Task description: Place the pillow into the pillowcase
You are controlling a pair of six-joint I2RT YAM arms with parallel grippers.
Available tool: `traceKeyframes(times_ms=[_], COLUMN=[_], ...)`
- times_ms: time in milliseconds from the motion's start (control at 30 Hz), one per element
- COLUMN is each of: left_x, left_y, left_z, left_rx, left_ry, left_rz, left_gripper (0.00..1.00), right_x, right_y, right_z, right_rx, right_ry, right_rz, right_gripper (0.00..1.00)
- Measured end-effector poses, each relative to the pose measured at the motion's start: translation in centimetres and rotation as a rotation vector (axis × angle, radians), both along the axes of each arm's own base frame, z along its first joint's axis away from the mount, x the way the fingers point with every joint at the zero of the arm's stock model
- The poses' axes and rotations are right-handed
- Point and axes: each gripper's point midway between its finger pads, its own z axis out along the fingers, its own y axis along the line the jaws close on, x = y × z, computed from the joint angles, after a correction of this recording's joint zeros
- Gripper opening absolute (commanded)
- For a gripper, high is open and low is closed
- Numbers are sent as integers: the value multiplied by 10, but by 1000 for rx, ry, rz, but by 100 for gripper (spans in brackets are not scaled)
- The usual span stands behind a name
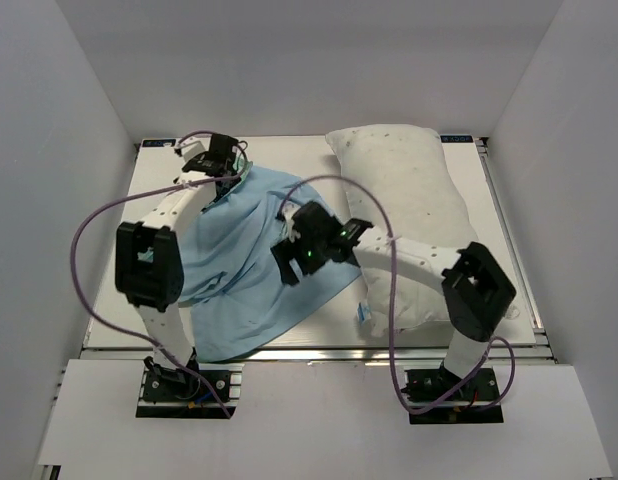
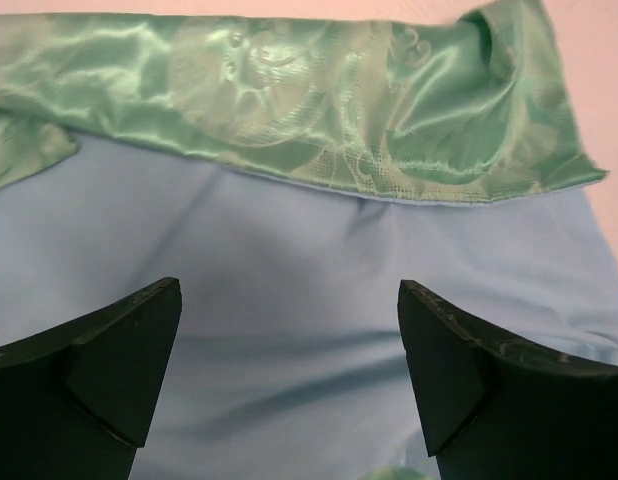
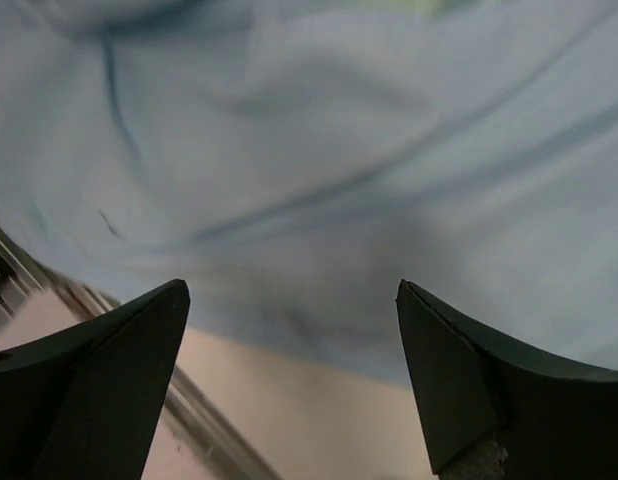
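Note:
The pillowcase [image 1: 251, 255] lies spread on the left half of the table, plain light blue face up. In the left wrist view its shiny sea-green patterned side [image 2: 289, 90] is folded over along the far edge above the blue cloth [image 2: 289, 300]. The white speckled pillow [image 1: 404, 215] lies lengthwise on the right half, its small blue tag [image 1: 363, 315] at the near left corner. My left gripper [image 1: 232, 178] is open over the pillowcase's far edge, holding nothing [image 2: 289, 350]. My right gripper [image 1: 286, 262] is open above the pillowcase's right side [image 3: 309, 150], holding nothing.
The white tabletop [image 1: 319, 330] has a metal rail along its near edge [image 1: 389, 352], seen also in the right wrist view [image 3: 204, 425]. White walls enclose the table at the left, back and right. Purple cables loop off both arms.

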Motion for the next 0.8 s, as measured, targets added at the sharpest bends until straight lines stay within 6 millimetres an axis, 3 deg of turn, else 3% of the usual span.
traceKeyframes(times_ms=[67,167,233,367,467,567,700,800], left_x=[19,31,30,29,30,29,15,3], left_y=[-3,-4,0,17,49,97,163,185], left_z=[-19,-57,-81,-113,-122,-124,-125,-126], left_rx=[35,71,89,90,58,22,-3,2], left_ry=[45,131,196,272,279,269,261,264], left_rz=[-35,-86,-113,-120,-58,46,208,289], left_gripper=[98,98,98,98,98,98,98,98], right_x=[-34,-57,-58,-40,-21,10,81,144], right_y=[-8,-32,-38,-35,-30,-28,-37,-42], right_z=[-45,-95,-108,-111,-113,-113,-113,-111], right_rx=[-96,-227,-264,-288,-308,-317,-315,-298], right_ry=[114,244,288,264,246,235,206,161], right_rz=[14,-24,-56,-103,-137,-193,-311,-377], right_gripper=[89,89,89,89,89,89,89,89])
